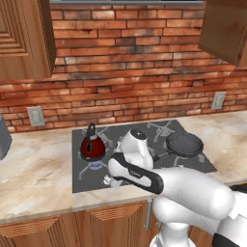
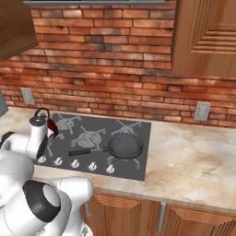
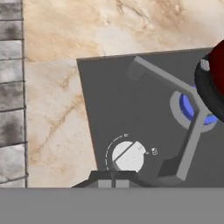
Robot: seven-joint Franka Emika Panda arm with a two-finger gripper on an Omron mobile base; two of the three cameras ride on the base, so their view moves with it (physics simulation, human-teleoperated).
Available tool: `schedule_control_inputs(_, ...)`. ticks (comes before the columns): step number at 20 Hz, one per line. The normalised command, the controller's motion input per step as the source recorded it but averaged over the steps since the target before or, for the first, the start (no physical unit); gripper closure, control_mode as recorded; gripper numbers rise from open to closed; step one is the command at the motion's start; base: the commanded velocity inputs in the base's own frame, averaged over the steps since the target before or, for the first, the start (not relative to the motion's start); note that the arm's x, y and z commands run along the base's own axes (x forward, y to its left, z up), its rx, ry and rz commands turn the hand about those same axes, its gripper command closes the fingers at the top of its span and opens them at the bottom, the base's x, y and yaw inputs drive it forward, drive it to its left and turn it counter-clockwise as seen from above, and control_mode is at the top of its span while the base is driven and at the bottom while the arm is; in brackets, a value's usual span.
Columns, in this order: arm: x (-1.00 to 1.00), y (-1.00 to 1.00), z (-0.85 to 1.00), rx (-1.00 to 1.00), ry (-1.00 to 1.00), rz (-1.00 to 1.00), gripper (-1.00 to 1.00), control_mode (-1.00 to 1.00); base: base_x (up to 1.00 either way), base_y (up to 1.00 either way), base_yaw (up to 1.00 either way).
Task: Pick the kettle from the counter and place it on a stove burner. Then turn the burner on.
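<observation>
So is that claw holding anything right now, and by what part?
Nothing is held. The claw sits just in front of a white stove knob, with nothing between its tips. The kettle stands alone on the lit burner.

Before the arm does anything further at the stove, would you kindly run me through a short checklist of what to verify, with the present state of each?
1. kettle sits on the front-left burner: ok.
2. Blue flame under the kettle: ok, a blue ring shows at that burner.
3. gripper above the white knob nearest that burner: ok.
4. Fingers free of the knob: cannot tell, their tips are barely in sight.
5. frying pan apart from the kettle: ok, on a right burner.
6. Kettle upright: ok.
</observation>
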Motion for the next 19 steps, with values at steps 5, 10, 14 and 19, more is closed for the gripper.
schedule_control_inputs(5,-0.12,0.08,1.0,0.0,-0.06,-0.04,-1.0,-1.0,0.0,0.0,0.0)
schedule_control_inputs(10,-0.77,-0.08,1.0,0.0,0.0,-0.12,-1.0,-1.0,0.0,0.0,0.0)
schedule_control_inputs(14,-1.0,-0.54,1.0,0.05,-0.06,-0.1,-1.0,-1.0,0.0,0.0,0.0)
schedule_control_inputs(19,-1.0,-0.88,0.96,0.16,-0.14,-0.07,-1.0,-1.0,0.0,0.0,0.0)
